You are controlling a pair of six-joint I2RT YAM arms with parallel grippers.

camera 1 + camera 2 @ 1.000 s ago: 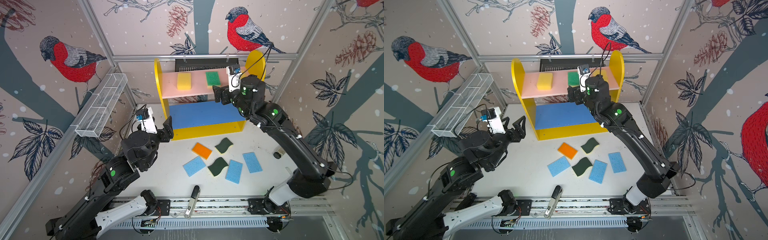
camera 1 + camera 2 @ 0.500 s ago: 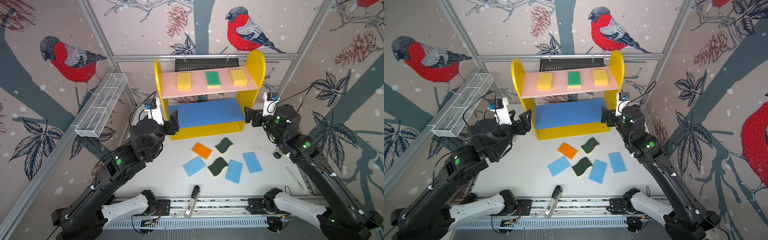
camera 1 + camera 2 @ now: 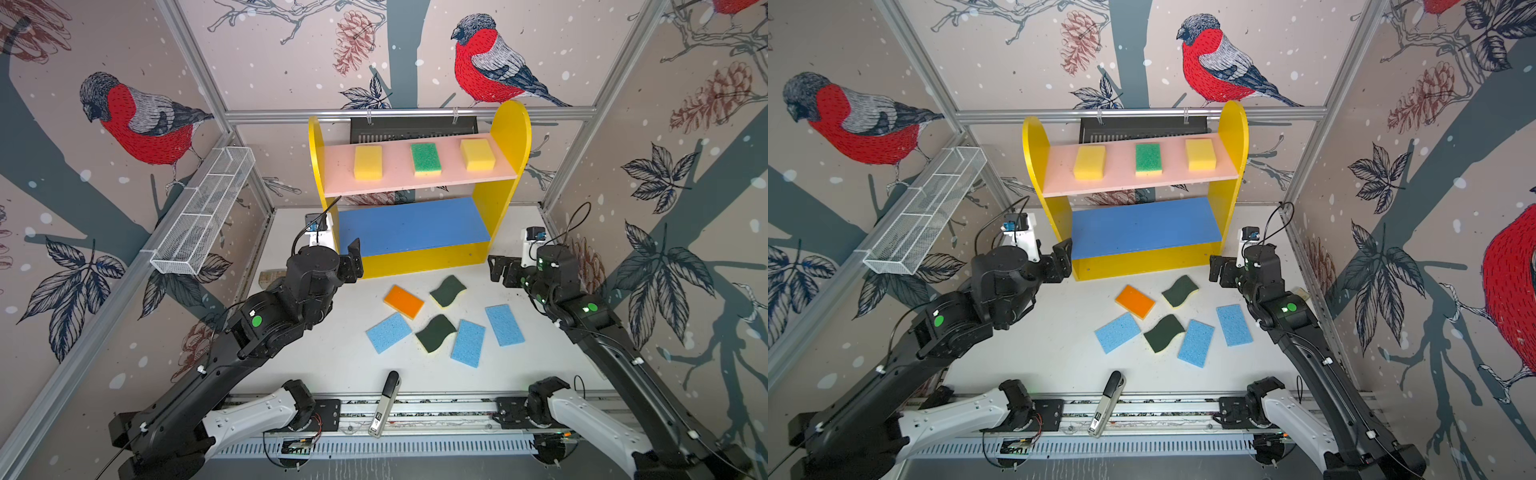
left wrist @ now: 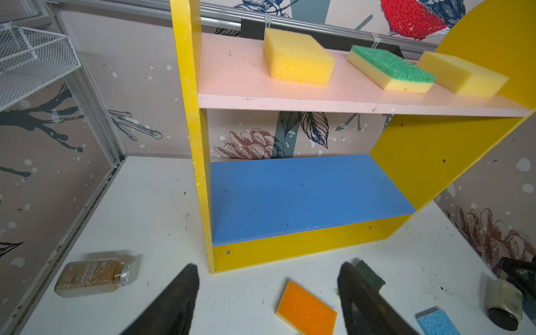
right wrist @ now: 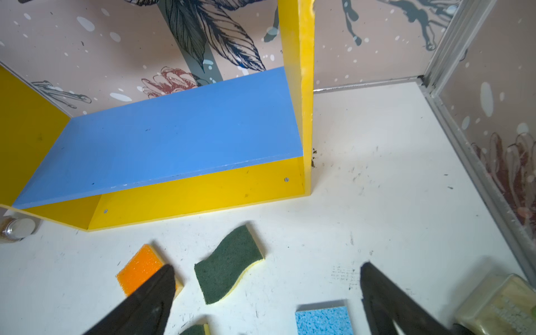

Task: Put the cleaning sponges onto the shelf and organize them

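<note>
Sponges (image 3: 425, 157), three on shelf (image 3: 395, 179), six on table (image 3: 332, 361)

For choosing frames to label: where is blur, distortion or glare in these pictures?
Both top views: wide-angle bending, even light. Left wrist view: left fingers blurred, shelf sharp. Right wrist view: right fingers blurred, dark green sponge sharp, no glare.

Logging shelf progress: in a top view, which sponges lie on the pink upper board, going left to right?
In order: left yellow sponge → green-topped sponge → right yellow sponge.
</note>
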